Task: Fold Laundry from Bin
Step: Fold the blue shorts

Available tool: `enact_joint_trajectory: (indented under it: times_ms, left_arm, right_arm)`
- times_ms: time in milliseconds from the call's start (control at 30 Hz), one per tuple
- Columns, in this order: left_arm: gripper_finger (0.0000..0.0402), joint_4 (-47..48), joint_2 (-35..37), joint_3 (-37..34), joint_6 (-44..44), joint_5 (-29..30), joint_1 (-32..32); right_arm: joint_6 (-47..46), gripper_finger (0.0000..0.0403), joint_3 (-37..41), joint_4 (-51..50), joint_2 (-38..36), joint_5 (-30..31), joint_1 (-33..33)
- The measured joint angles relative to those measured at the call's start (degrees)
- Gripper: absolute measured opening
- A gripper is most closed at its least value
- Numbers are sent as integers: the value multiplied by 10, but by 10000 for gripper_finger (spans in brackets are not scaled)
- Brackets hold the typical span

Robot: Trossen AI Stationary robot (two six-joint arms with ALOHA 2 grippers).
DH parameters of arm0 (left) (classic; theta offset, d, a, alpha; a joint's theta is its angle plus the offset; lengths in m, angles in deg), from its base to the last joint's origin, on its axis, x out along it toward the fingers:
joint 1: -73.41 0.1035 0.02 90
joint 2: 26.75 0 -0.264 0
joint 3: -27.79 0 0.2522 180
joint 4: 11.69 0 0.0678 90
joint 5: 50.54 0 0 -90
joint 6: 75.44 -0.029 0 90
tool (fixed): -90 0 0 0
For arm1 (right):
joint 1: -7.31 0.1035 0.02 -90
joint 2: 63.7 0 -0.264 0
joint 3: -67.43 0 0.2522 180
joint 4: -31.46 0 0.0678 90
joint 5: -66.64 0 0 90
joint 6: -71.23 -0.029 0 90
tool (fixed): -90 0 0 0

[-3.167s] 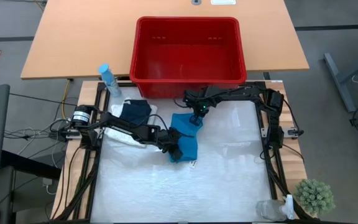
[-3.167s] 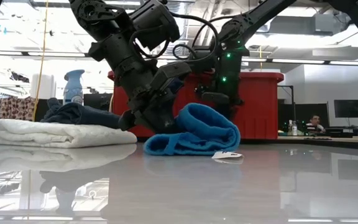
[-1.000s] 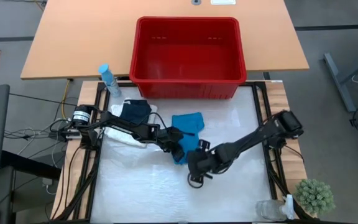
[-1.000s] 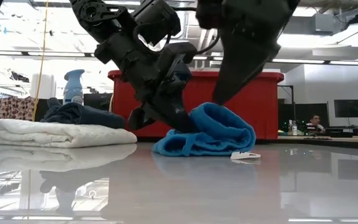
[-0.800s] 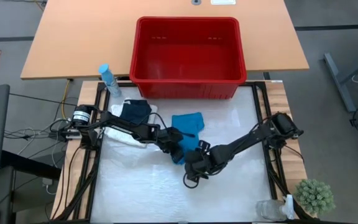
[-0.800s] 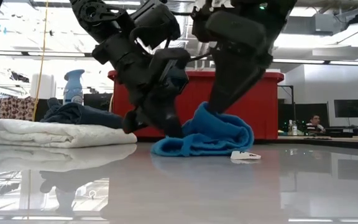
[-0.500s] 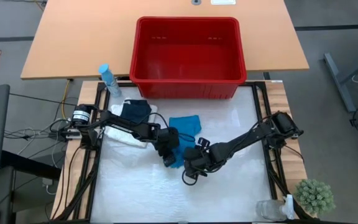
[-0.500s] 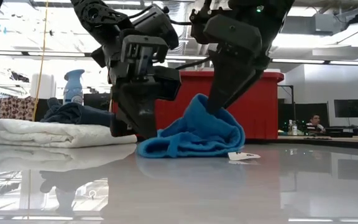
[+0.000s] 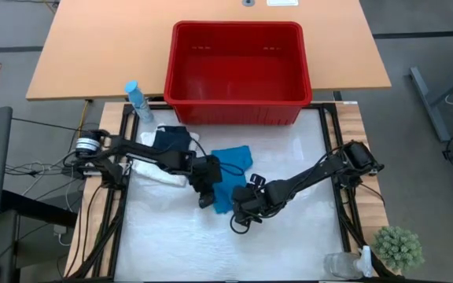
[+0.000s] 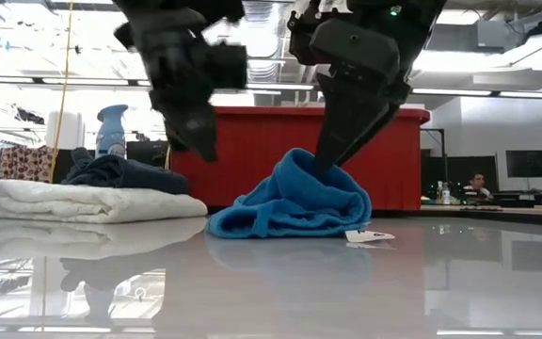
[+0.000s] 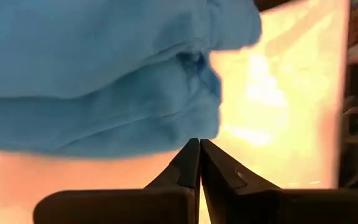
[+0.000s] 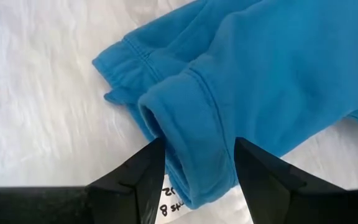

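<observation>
Red bin (image 9: 237, 72): rectangular plastic basket standing at the far edge of the white-covered table (image 9: 289, 244), nothing visible inside it from above. Teal cloth (image 9: 230, 174): small soft item, bunched into a low mound near the middle of the table, in front of the bin and apart from it; a small white tag (image 10: 367, 235) lies on the table just beside its edge. White cloth (image 10: 83, 202): folded flat at the left side of the table, with the dark navy cloth (image 10: 116, 173) lying on top of it. Right gripper (image 9: 241, 206): lowered onto the near side of the teal cloth, its fingers (image 12: 143, 171) spread apart with a rolled hem of the cloth between them; whether they press on the cloth cannot be told. Left gripper (image 9: 204, 191): at the left edge of the teal cloth, raised above the table in the low view, fingers (image 11: 188, 163) clenched together with nothing between them, tips just short of the cloth. Blue spray bottle (image 9: 137, 101): upright beside the bin's left corner, behind the folded pile. Small green plant (image 9: 398, 248): at the near right corner, off the white cover. Clear bottle (image 9: 344, 263): lying near the plant at the table's near edge.
</observation>
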Motion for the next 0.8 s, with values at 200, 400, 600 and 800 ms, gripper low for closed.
enact_joint_trajectory:
  times_ms: [200, 400, 600, 800]
  left_arm:
    - [0, 26, 126, -43, -94, 193, -75]
    - [0, -175, 188, -182, -33, 296, -172]
    - [0, -332, 153, -241, -51, 402, -208]
    - [0, -358, 67, -235, -52, 401, -208]
  right_arm:
    - [1, 214, 0, 1, 0, -1, 5]
    - [4, 214, 0, 5, 0, -1, 11]
    - [62, 214, 0, 64, 0, 0, 26]
    - [85, 214, 0, 74, 0, 13, 35]
